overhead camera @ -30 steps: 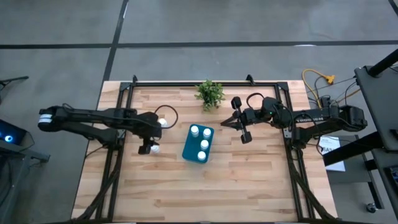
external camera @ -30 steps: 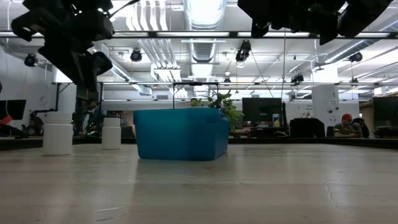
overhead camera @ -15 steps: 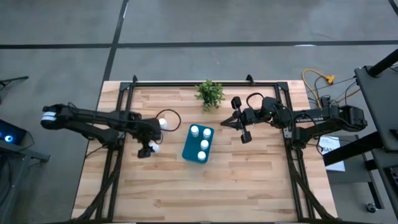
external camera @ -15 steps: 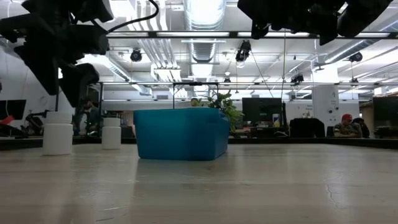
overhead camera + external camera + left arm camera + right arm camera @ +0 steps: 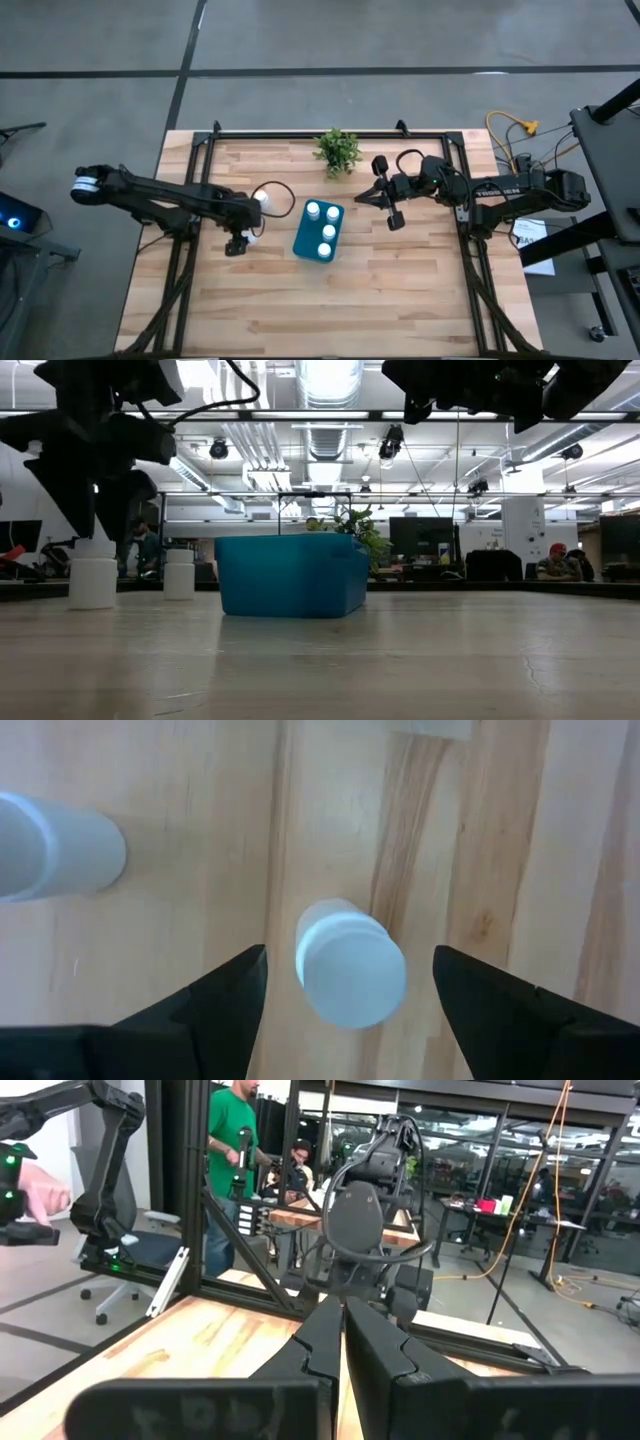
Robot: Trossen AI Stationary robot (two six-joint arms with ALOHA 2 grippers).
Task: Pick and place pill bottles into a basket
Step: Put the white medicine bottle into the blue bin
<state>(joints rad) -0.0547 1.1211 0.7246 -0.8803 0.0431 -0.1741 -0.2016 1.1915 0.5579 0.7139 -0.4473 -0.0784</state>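
Note:
Two white pill bottles stand upright on the wooden table left of the teal basket (image 5: 305,240): a nearer one (image 5: 253,238) and a farther one (image 5: 262,198). Four more bottles (image 5: 328,232) stand inside the basket. My left gripper (image 5: 350,952) is open and points down right above the nearer bottle (image 5: 350,970), one finger on each side of its cap, touching nothing. In the low view this gripper (image 5: 97,525) hangs just over that bottle (image 5: 93,575). My right gripper (image 5: 342,1342) is shut and empty, raised right of the basket (image 5: 362,198).
A small green potted plant (image 5: 337,150) stands behind the basket at the far edge. A dark metal frame (image 5: 300,135) runs along the table's far and side edges. Bare wood lies in front of the basket. People show in the room beyond the table.
My left gripper has gone toward the table's near edge and down, from between the two bottles to right above the nearer one. It has tipped from slanting to pointing straight down. The bottles have stayed where they were.

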